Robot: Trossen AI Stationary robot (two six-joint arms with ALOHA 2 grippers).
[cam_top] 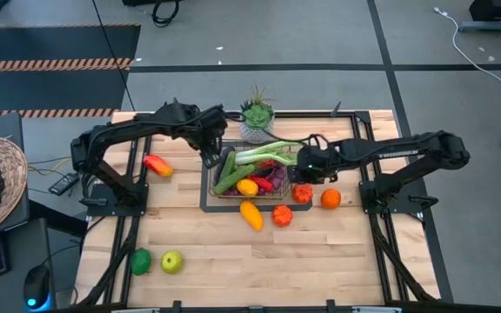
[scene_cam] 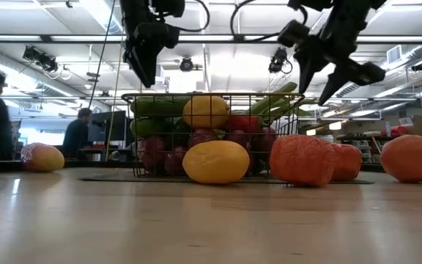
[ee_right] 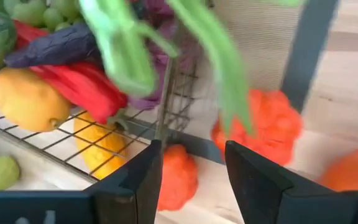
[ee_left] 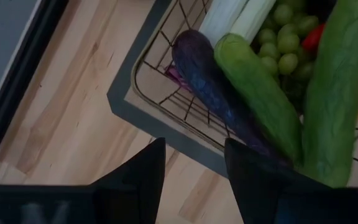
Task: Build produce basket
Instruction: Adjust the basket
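The basket [cam_top: 252, 178] stands on a dark mat at the far middle of the table, already piled with produce: a leek [cam_top: 272, 152], cucumbers, a yellow fruit [cam_top: 247, 187], a red chili [ee_right: 82, 84] and grapes [ee_left: 288, 37].

The right gripper [cam_top: 305, 163] hangs over the basket's right end, jaws parted and empty, with the leek's green leaves just in front of its fingers [ee_right: 257, 180]. The left gripper [cam_top: 210, 154] hangs at the basket's left far corner, jaws partly open, nothing held.

The leek lies across the top of the pile and past the rim, so it could be knocked out if the right gripper were swung through its leaves. The basket itself could be shoved on its mat if either gripper were lowered onto the wire rim. Loose fruit to the right of the basket could be rolled away by a careless descent.

The high view alone gives all the produce not yet loaded: an orange [cam_top: 330, 198], two orange-red pieces, a yellow fruit at the near side, a peach-coloured fruit [cam_top: 156, 165] at left and two green ones at the near left. A purple aubergine [ee_left: 213, 93] inside the basket's wire wall is shown by both wrist views. That both grippers are clear above the rim is shown by the low view.
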